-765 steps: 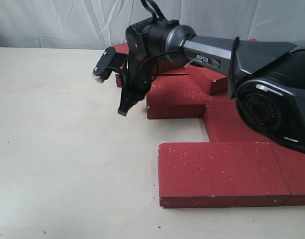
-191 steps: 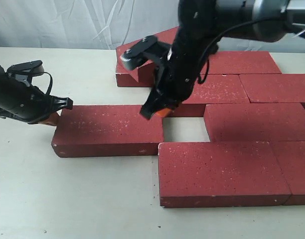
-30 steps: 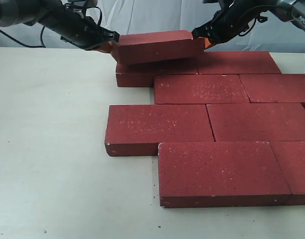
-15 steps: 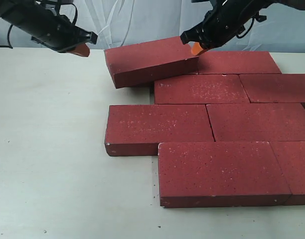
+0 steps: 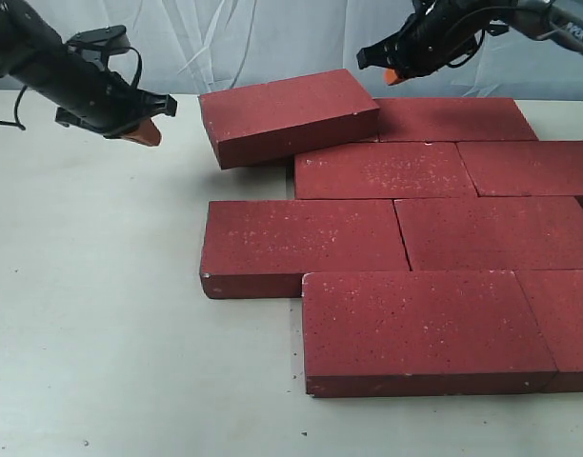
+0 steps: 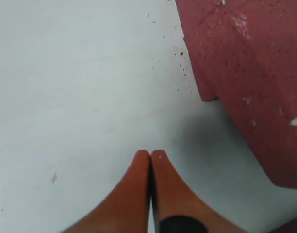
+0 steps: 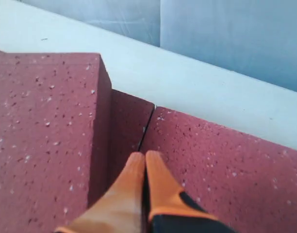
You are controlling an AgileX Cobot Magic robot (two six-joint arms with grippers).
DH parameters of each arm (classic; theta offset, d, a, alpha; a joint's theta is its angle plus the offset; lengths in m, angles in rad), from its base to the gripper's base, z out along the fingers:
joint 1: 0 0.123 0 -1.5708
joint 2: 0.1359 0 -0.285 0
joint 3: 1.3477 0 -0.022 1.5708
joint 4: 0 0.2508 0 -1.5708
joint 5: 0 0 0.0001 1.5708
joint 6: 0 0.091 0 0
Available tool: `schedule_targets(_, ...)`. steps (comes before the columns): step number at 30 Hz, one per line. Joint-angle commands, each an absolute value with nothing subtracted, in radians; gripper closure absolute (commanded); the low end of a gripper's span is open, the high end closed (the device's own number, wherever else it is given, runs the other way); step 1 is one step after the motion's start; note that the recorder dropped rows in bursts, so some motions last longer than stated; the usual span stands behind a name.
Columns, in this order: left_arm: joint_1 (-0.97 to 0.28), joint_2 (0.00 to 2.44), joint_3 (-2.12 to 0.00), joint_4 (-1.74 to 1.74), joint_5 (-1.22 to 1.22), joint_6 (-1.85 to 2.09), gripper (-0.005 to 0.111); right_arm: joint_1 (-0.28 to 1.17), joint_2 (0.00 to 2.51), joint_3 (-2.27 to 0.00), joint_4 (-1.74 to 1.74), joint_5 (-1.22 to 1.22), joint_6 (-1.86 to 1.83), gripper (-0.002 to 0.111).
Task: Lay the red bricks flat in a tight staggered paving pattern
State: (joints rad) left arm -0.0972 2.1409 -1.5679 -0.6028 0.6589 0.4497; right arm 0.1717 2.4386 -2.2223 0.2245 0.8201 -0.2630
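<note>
Several red bricks (image 5: 420,328) are laid flat in staggered rows on the pale table (image 5: 101,314), filling its right half with their long edges closed up against one another. One loose brick (image 5: 287,114) is set askew at the back left corner of the pattern; it is propped on the rear row and tilted, its near left corner dropped toward the table. The left gripper (image 5: 144,133) is held above bare table just left of that brick and clear of it. The right gripper (image 5: 392,74) is held above the rear row, just beyond the loose brick's far right corner, and nothing is touched by it. The left wrist view shows what the exterior view hides: a lower brick's corner (image 6: 206,92) overhung by the loose one, and orange fingers (image 6: 134,194) pressed together with nothing between them. In the right wrist view the fingertips (image 7: 126,194) are likewise pressed together, above a thin seam between two rear bricks beside the raised brick's end face.
</note>
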Motion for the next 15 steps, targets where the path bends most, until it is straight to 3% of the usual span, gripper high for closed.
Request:
schedule_targets(1, -0.122, 2.199, -1.636, -0.643, 0.621, 0.453, 0.107, 0.170, 2.513, -2.329, 0.249, 0.861, -0.258, 0.109)
schedule_targets(15, -0.184, 2.263, -1.727, -0.725, 0.652, 0.486, 0.107, 0.215, 2.523, -2.328, 0.292, 0.906, -0.343, 0.109)
